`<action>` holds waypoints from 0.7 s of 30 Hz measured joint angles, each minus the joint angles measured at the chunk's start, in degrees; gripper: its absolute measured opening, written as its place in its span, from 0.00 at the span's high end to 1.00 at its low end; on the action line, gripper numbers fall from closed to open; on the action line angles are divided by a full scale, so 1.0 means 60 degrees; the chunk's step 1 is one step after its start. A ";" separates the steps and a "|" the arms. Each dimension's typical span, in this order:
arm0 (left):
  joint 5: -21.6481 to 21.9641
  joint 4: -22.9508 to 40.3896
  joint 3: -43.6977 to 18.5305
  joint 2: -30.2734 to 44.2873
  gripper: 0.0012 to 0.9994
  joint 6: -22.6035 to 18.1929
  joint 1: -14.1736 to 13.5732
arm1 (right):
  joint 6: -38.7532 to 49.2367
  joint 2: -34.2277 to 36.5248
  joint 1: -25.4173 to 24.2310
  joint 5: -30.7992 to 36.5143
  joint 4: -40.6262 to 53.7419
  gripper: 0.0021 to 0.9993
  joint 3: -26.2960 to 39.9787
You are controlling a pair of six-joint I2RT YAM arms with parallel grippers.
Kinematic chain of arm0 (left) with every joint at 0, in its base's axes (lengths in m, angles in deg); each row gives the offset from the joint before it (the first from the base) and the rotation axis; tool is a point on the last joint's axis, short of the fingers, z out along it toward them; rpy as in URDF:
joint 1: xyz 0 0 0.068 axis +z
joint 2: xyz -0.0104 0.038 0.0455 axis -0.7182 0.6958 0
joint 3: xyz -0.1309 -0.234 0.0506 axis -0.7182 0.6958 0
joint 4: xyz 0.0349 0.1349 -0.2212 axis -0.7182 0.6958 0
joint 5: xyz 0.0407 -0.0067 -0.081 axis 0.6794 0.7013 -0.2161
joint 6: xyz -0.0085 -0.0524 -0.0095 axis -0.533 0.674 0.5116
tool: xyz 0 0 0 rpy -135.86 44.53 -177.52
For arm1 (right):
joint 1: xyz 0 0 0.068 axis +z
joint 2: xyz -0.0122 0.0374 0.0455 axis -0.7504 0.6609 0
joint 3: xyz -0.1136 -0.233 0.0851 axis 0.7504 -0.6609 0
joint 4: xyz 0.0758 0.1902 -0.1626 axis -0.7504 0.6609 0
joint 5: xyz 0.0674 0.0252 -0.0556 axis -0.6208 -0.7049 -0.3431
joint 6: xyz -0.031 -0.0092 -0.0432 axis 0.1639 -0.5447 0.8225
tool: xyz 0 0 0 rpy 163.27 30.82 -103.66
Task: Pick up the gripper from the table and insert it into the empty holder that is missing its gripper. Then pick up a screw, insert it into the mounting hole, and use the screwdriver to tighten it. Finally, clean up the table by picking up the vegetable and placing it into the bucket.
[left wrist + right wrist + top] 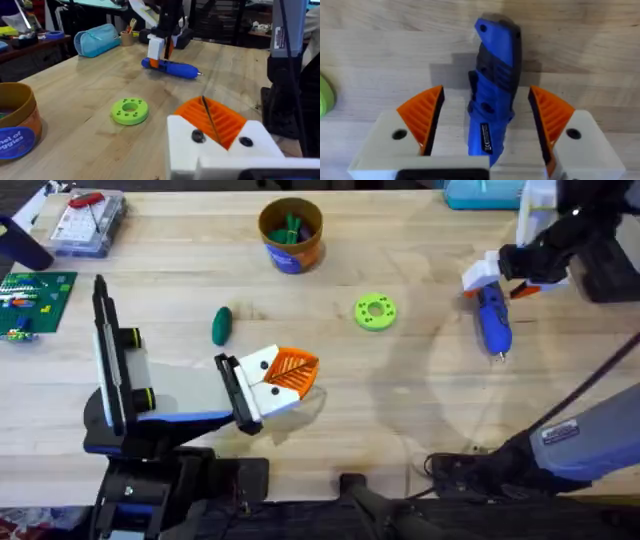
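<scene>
Arms sit well apart. The right gripper (pixel 492 280) reaches down at the table's (pixel 400 420) far right, fingers (pixel 422 115) spread open on either side of the screwdriver (pixel 495 323), which lies flat on the wood. The left gripper (pixel 285 380) is held up near the middle, pads (pixel 212 120) pressed together, empty. The vegetable (pixel 221 325) lies just beyond it; the bucket (pixel 290 235) stands farther back. A green disc (pixel 375 311) lies between the arms, with bare wood around it.
</scene>
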 joint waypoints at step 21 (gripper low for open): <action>0.0000 0.0000 0.0000 -0.0004 1.00 0.0000 0.0000 | 0.0238 0.0695 0.0000 0.0087 -0.0139 0.04 0.0000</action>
